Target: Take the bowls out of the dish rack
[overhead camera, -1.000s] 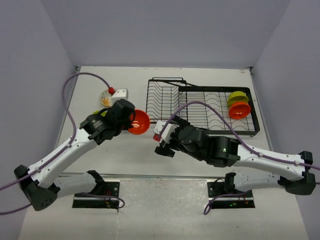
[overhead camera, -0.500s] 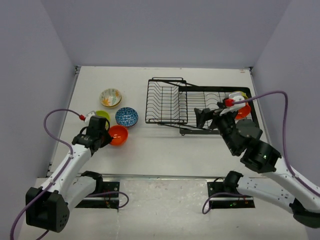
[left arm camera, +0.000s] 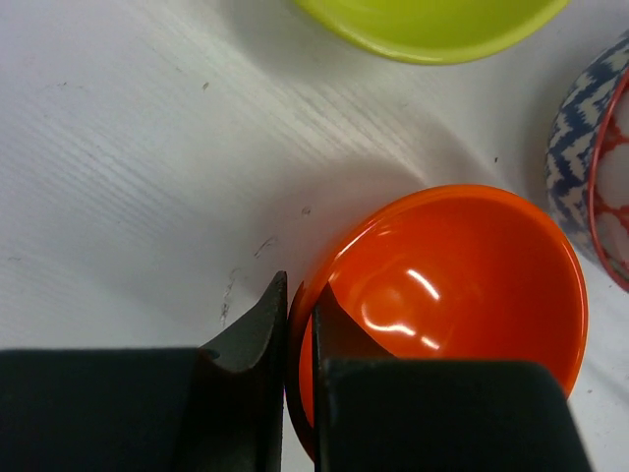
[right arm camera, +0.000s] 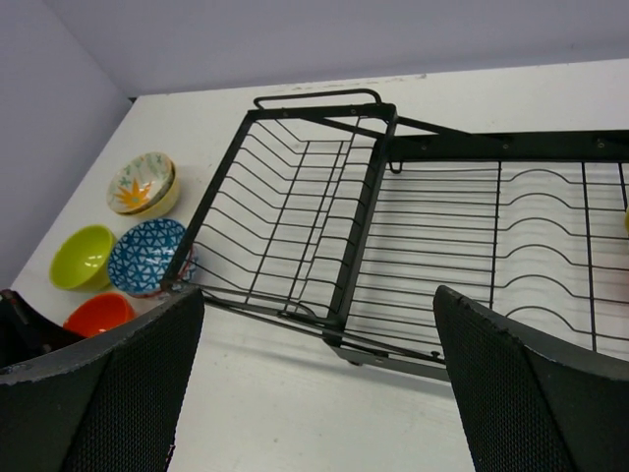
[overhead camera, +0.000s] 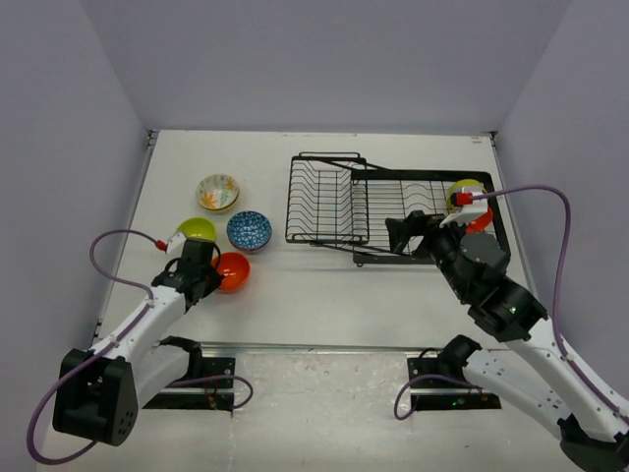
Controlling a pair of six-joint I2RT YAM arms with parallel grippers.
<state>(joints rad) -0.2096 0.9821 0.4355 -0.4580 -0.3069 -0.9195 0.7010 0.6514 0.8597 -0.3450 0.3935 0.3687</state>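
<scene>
The left tool [left arm camera: 300, 295] is clamped on the rim of a glossy orange round bowl [left arm camera: 462, 285] near the lime green bowl [left arm camera: 432, 25], left of the black wire dish rack [overhead camera: 334, 202]. The right tool [right arm camera: 316, 291] stands wide apart above the rack.

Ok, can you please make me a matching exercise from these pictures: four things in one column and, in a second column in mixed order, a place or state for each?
Column one:
1. left tool
2. right tool
3. blue-patterned bowl
4. floral bowl

Column two:
a. open, at the dish rack
b. on the table, the farthest back of the four bowls there
c. shut on the rim of the orange bowl
d. on the table, the bowl nearest the dish rack

Right pairs: 1-c, 2-a, 3-d, 4-b.
</scene>
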